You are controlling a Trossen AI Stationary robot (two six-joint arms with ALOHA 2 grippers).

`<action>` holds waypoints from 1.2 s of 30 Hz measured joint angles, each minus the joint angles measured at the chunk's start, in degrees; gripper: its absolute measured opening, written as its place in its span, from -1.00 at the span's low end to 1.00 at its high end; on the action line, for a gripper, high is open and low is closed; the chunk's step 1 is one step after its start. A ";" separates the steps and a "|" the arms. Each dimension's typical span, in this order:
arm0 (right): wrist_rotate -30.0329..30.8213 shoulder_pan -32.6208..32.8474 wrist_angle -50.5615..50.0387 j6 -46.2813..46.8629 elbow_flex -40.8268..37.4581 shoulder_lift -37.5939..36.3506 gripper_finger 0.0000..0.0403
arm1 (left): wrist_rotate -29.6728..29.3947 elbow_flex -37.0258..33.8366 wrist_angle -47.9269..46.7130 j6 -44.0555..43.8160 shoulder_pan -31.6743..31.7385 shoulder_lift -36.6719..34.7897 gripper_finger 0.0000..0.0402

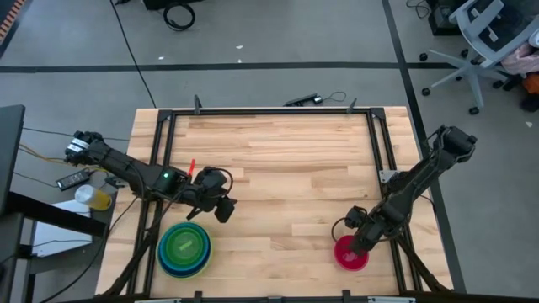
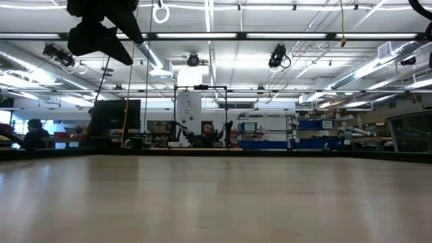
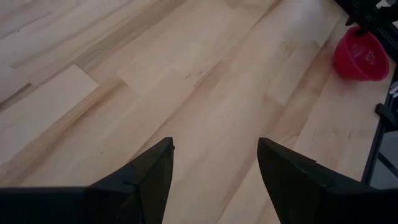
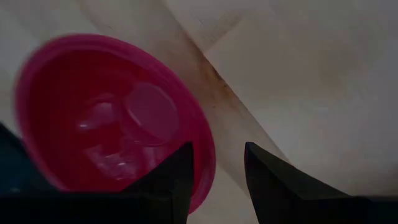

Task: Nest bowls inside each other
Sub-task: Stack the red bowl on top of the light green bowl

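Note:
The red-magenta bowl [image 1: 351,254] [image 4: 106,118] stands upright on its base near the table's near right corner; it also shows far off in the left wrist view [image 3: 360,55]. My right gripper [image 1: 360,244] [image 4: 217,183] hangs just over it, pointing steeply down and open. One finger is over the bowl's inside and the other outside its rim [image 4: 208,155], with no touch showing. A stack of nested bowls [image 1: 185,249], bright green in the middle with blue at the outer rim, sits at the near left. My left gripper [image 1: 223,210] [image 3: 214,177] is open above bare wood beside that stack.
Black frame rails [image 1: 160,151] run along the table's left, far and right sides, close to both arms. A small red object [image 1: 192,166] is fixed to the left arm. The wooden middle of the table [image 1: 286,185] is free room.

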 joint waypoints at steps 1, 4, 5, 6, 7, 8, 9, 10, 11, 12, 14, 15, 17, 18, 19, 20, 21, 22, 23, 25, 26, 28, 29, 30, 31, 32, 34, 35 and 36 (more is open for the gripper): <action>-0.22 0.00 0.26 -0.23 0.00 0.64 -0.29 | 0.00 0.00 -0.02 0.02 0.00 0.00 0.16; -0.38 0.00 1.59 -0.69 0.00 2.03 -0.34 | 0.00 0.00 -0.02 0.17 0.00 0.00 0.16; -0.38 0.00 1.89 -0.72 0.00 2.39 -0.37 | -0.02 0.00 -0.02 0.17 0.00 0.00 0.16; -0.36 0.00 2.25 -0.81 0.00 2.61 -0.39 | 0.00 0.00 -0.02 0.17 0.00 0.00 0.16; -0.33 0.00 2.66 -1.02 0.00 2.75 -0.42 | -0.02 0.00 -0.02 0.17 0.00 0.00 0.16; -0.29 0.00 2.96 -1.17 0.02 2.95 -0.45 | 0.00 0.00 -0.04 0.17 0.00 0.00 0.16; -0.24 0.00 3.07 -1.22 0.02 3.07 -0.48 | -0.01 0.00 -0.04 0.17 0.00 0.00 0.16; -0.11 0.00 3.05 -1.35 0.02 3.12 -0.52 | -0.02 0.00 -0.04 0.17 0.00 0.00 0.16; -0.07 0.00 3.17 -1.57 0.02 3.23 -0.57 | -0.02 0.00 -0.08 0.17 0.00 0.00 0.16; -0.01 0.00 3.27 -1.71 0.02 3.30 -0.63 | -0.02 0.00 -0.10 0.17 0.00 0.00 0.16; 0.06 0.00 3.28 -1.78 0.02 3.34 -0.76 | -0.01 0.00 -0.24 0.16 0.18 0.00 0.16; 0.13 -0.09 3.39 -1.89 0.04 3.14 -0.84 | 0.00 0.00 -0.28 0.16 0.32 0.00 0.16; 1.52 -0.68 3.27 -2.90 0.96 2.45 -0.89 | 0.02 0.00 -0.22 0.15 0.73 0.00 0.16; 3.13 -1.20 2.93 -3.36 1.76 2.13 -0.89 | 0.02 0.00 -0.09 0.15 0.94 0.00 0.16; 4.78 -2.01 1.83 -3.48 2.66 1.94 -0.89 | 0.04 0.00 0.15 0.15 1.22 0.00 0.16; 6.42 -2.94 0.36 -3.65 3.62 1.92 -0.89 | 0.03 0.00 0.50 0.20 1.54 0.00 0.16; 8.17 -3.95 -1.21 -4.23 4.66 1.92 -0.89 | 0.04 -0.02 1.26 0.76 1.88 0.02 0.16; 9.84 -5.08 -2.51 -5.23 5.84 1.92 -0.89 | 0.02 -0.02 2.94 2.02 2.39 0.48 0.16; 11.40 -6.35 -3.23 -6.20 6.85 1.91 -0.89 | 0.05 -0.02 5.62 3.91 2.92 1.26 0.16; 14.24 -9.44 -3.95 -7.75 8.14 1.87 -0.89 | 0.09 -0.02 10.91 8.71 3.59 3.02 0.16; 16.07 -11.14 -4.19 -8.07 8.48 1.87 -0.89 | 0.24 -0.06 13.97 11.24 4.02 4.31 0.16; 20.64 -14.49 -4.19 -7.96 9.22 1.92 -0.89 | 1.19 -0.01 21.00 15.63 4.88 6.87 0.16; 23.41 -16.11 -4.15 -7.54 9.61 2.13 -0.89 | 1.36 0.00 23.17 17.12 5.18 8.16 0.16; 25.94 -17.85 -4.34 -6.86 10.09 2.37 -0.89 | 1.49 -0.04 25.29 18.15 5.66 9.53 0.16; 28.03 -19.45 -4.53 -6.39 10.48 2.71 -0.89 | 1.49 -0.04 27.99 19.12 6.29 10.81 0.16; 29.85 -21.05 -4.75 -6.34 10.95 3.24 -0.89 | 1.53 -0.04 30.00 20.04 6.88 11.84 0.16; 33.33 -24.15 -4.72 -6.51 12.40 4.35 -0.89 | 1.35 0.14 31.99 20.86 8.28 13.33 0.16; 34.88 -25.57 -4.75 -6.72 13.27 5.04 -0.89 | 1.33 0.71 32.28 21.01 9.00 14.20 0.16; 36.63 -26.75 -5.02 -7.07 14.24 5.95 -0.89 | 1.33 1.16 32.46 21.15 9.70 14.85 0.16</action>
